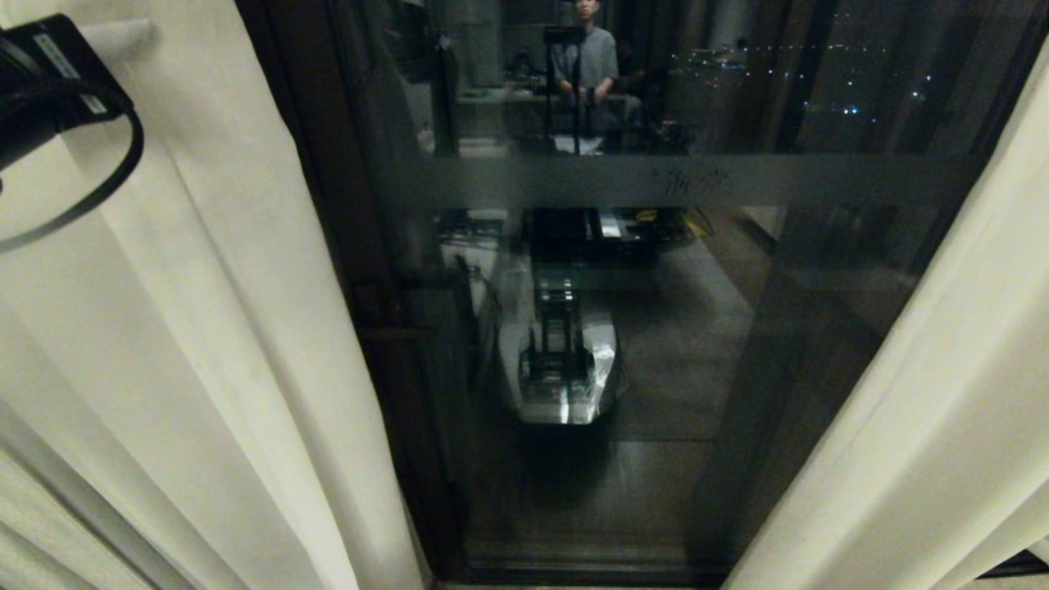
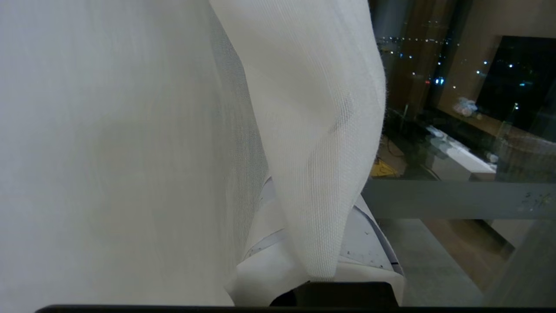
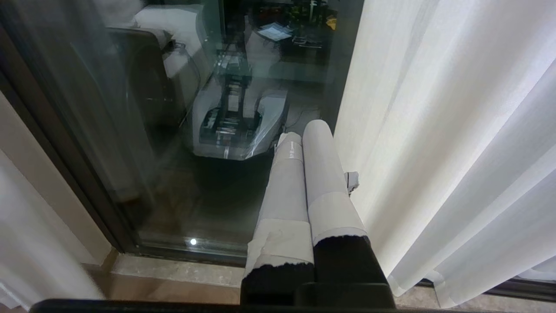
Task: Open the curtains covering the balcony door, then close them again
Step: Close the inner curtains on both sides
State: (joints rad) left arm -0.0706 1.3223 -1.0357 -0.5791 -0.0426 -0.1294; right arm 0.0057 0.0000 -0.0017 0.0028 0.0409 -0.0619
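Observation:
The curtains hang parted: the left panel (image 1: 205,328) and the right panel (image 1: 926,410) frame the dark glass of the balcony door (image 1: 656,344). My left arm's wrist (image 1: 49,82) shows at the upper left, against the left panel. In the left wrist view, my left gripper (image 2: 315,234) is shut on a fold of the cream woven left curtain (image 2: 312,108), which runs down between its tape-wrapped fingers (image 2: 373,248). My right gripper (image 3: 304,130) is shut on nothing, its taped fingers pressed together, pointing forward at the glass beside the right curtain (image 3: 434,130).
The door's dark frame post (image 1: 328,205) stands just right of the left panel. The glass reflects my own base (image 1: 561,360) and a person (image 1: 584,57) standing behind. A stone sill (image 3: 173,269) runs along the door's foot.

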